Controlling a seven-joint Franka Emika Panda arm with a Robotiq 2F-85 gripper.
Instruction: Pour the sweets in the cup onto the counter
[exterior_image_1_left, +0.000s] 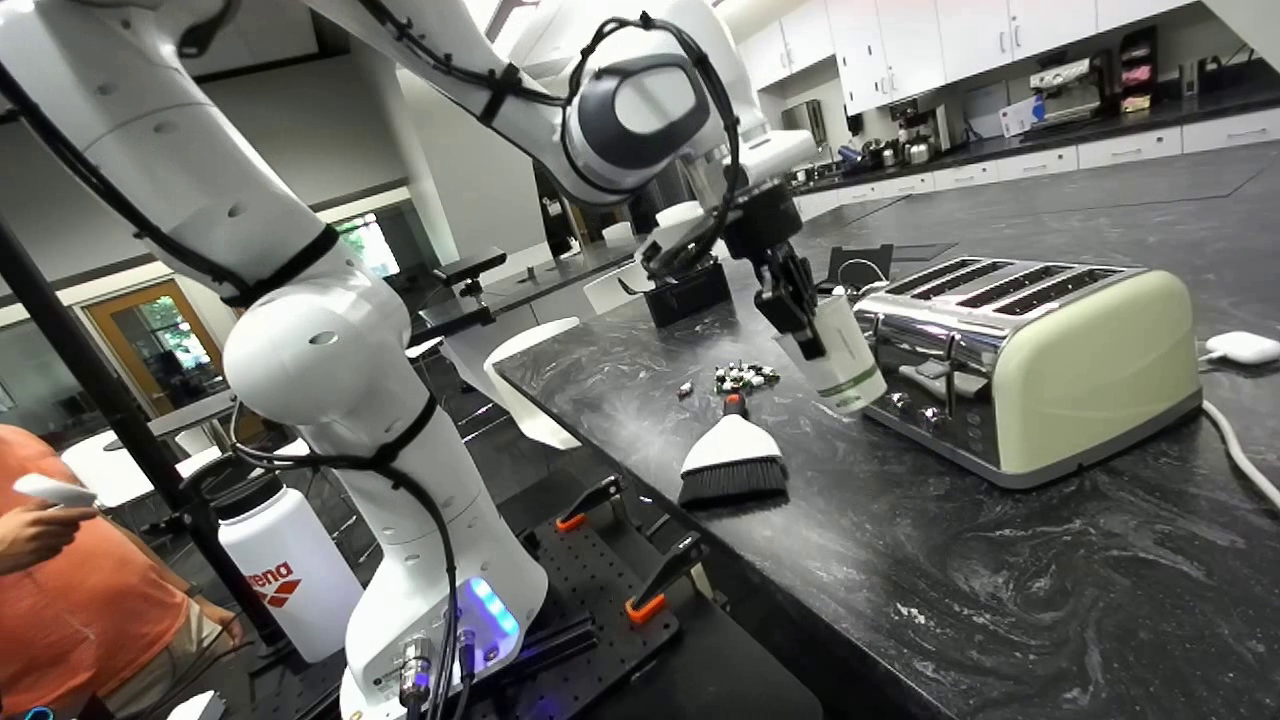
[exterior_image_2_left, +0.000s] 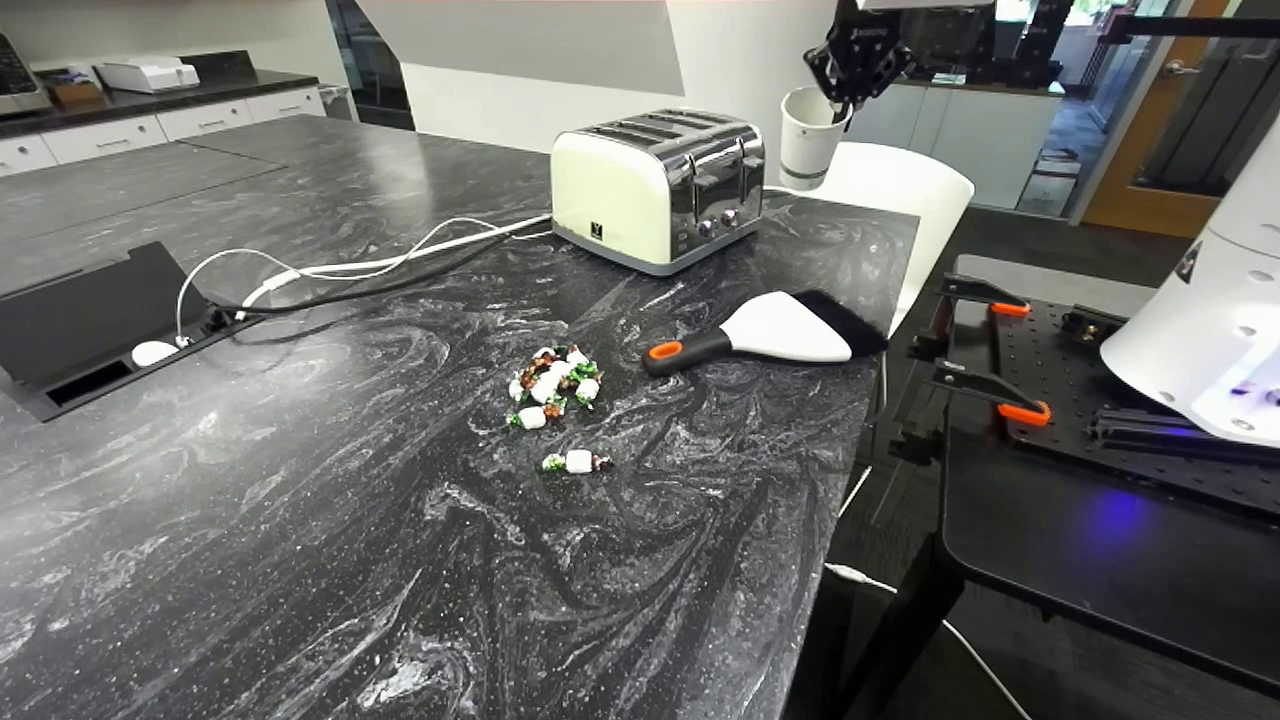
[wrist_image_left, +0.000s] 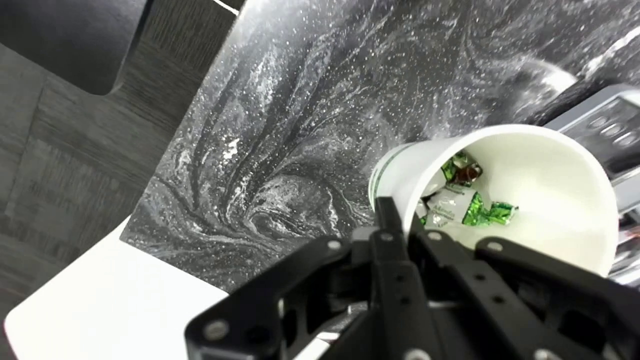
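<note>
My gripper is shut on the wall of the white paper cup, one finger inside the rim and one outside. In an exterior view the gripper holds the cup slightly tilted, up beside the toaster and above the dark counter. In the wrist view the gripper pinches the rim, and the cup opens toward the camera. Several wrapped sweets, white with green and brown ends, lie inside it. More sweets lie in a pile on the counter, with a single sweet apart.
A cream toaster stands close to the cup. A white brush with black bristles lies between the sweets and the counter's edge. An open socket hatch with cables sits in the counter. A white chair stands past the edge.
</note>
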